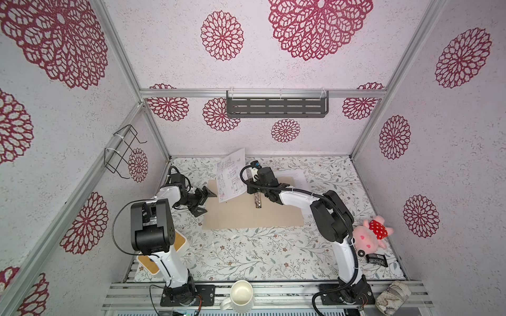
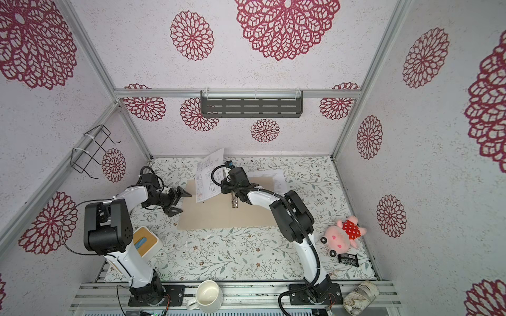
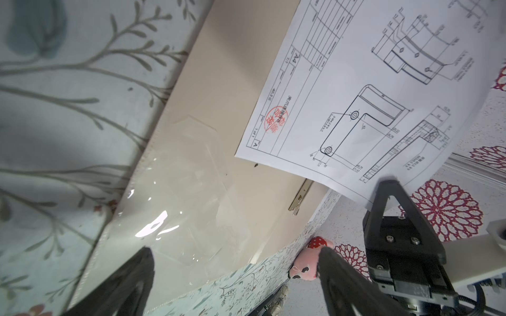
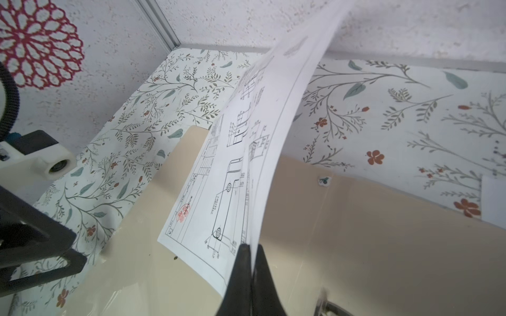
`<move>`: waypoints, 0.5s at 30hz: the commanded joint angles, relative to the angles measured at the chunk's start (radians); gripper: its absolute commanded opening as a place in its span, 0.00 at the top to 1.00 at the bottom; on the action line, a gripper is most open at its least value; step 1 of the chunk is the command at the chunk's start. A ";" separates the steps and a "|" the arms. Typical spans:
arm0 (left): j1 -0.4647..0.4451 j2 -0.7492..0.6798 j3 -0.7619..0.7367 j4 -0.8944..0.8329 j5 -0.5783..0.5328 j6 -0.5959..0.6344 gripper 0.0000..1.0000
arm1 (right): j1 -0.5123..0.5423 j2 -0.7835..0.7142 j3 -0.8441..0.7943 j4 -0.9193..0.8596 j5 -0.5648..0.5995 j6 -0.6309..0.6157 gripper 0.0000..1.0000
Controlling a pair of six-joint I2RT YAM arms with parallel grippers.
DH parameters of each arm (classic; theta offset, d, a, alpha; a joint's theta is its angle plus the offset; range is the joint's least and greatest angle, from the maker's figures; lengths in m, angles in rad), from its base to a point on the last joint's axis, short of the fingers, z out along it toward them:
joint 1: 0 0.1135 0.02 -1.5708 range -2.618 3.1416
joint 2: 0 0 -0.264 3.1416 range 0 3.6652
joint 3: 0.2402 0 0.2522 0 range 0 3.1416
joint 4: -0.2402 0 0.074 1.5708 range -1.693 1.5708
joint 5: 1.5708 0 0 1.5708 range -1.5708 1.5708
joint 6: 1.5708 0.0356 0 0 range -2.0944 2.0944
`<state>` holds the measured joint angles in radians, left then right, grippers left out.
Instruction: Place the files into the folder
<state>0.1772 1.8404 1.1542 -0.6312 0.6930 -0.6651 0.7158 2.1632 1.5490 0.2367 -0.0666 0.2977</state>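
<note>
On a floral-patterned table [image 1: 246,254], a flat beige cardboard folder [image 1: 246,216] lies open, with a small metal clip [image 1: 257,202] at its middle and a glossy clear pocket [image 3: 178,205] on its left half. The right gripper [image 4: 250,249], jaws closed, pinches the edge of a white drawing sheet [image 1: 231,175] with black linework and a red stamp, raised and bowed above the folder. The left gripper [image 1: 210,204] is spread wide, empty, beside the folder's left edge. A printed text sheet [image 1: 301,177] lies flat at its far right corner.
</note>
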 commanded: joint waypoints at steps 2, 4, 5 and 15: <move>0.015 0.005 -0.028 0.030 0.023 -0.005 0.04 | 0.033 -0.040 -0.007 0.137 0.066 -0.138 0.99; 0.023 -0.001 -0.044 0.041 0.028 -0.013 0.04 | 0.039 -0.042 -0.021 0.190 0.070 -0.158 1.00; 0.030 -0.006 -0.053 0.048 0.030 -0.017 0.04 | 0.044 -0.041 -0.023 0.205 0.079 -0.173 1.00; 0.073 -0.027 -0.093 0.102 0.066 -0.054 0.04 | 0.065 -0.059 -0.100 0.371 0.011 -0.297 1.00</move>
<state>0.2413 1.8404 1.0603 -0.5682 0.7296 -0.7128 0.7807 2.1616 1.4620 0.5018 -0.0246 0.0662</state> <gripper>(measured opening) 0.964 0.051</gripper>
